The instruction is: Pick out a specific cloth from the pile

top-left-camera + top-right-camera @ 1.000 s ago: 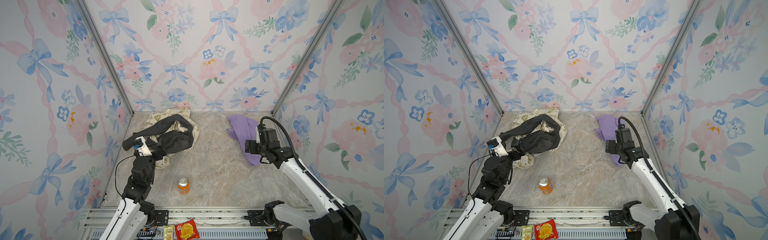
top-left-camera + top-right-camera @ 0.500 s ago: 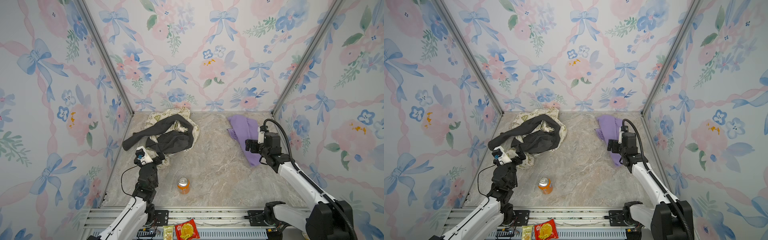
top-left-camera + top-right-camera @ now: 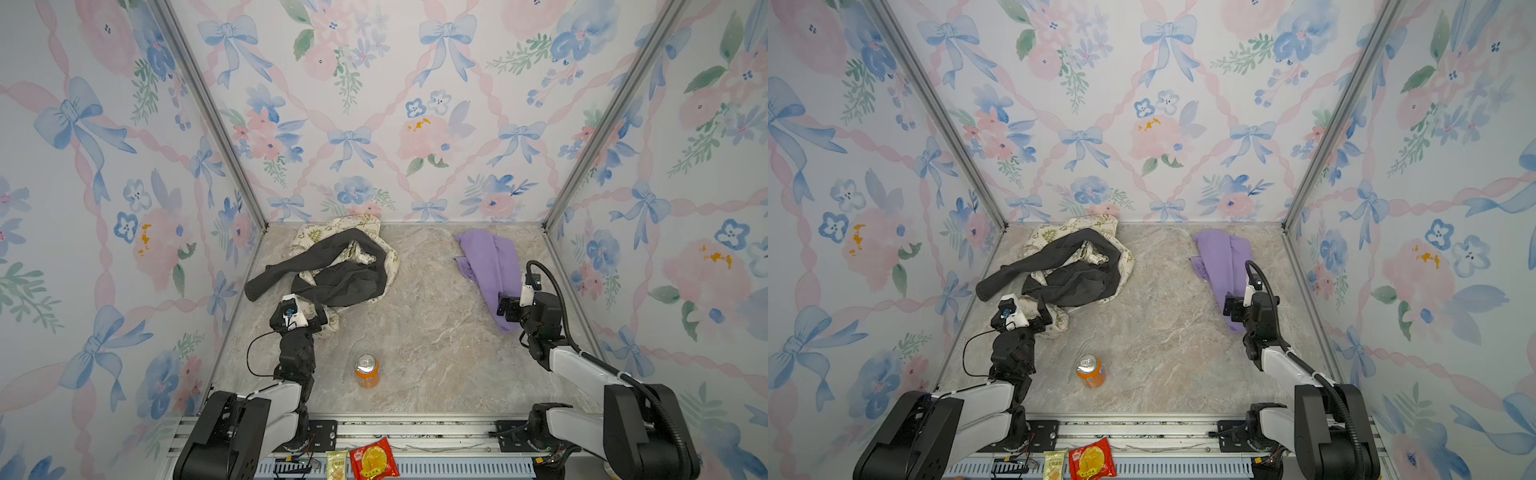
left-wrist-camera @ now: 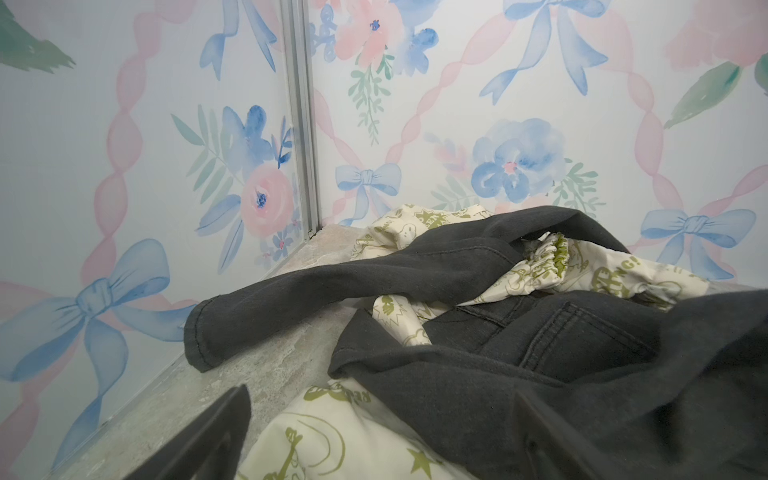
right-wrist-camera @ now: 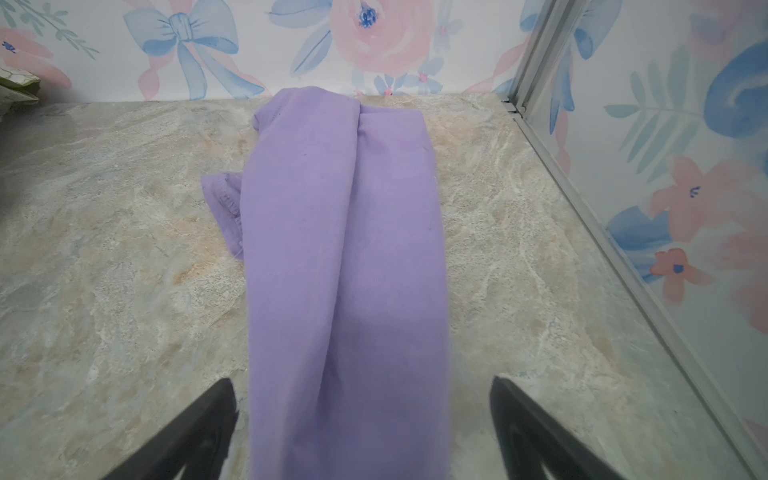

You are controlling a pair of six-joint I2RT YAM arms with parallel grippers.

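The lilac cloth (image 3: 490, 266) (image 3: 1223, 262) lies alone at the back right of the floor, stretched toward the front and apart from the pile. My right gripper (image 3: 517, 301) (image 3: 1239, 307) is open at its near end. In the right wrist view the cloth (image 5: 345, 249) runs between the spread jaws of the right gripper (image 5: 361, 381). The pile (image 3: 332, 266) (image 3: 1071, 270), a charcoal garment tangled with cream green-printed cloth, sits at the back left. My left gripper (image 3: 309, 318) (image 3: 1038, 318) (image 4: 382, 395) is open at the near edge of the pile (image 4: 498, 332), holding nothing.
An orange can (image 3: 366, 371) (image 3: 1090, 371) stands upright near the front, between the two arms. Snack packets (image 3: 372, 459) lie on the front rail. Flowered walls close in the left, back and right; the cloth lies close to the right wall.
Both arms have folded lower and drawn back a little toward the front. The left gripper came off the top of the pile to its near edge. Both grippers stayed open.
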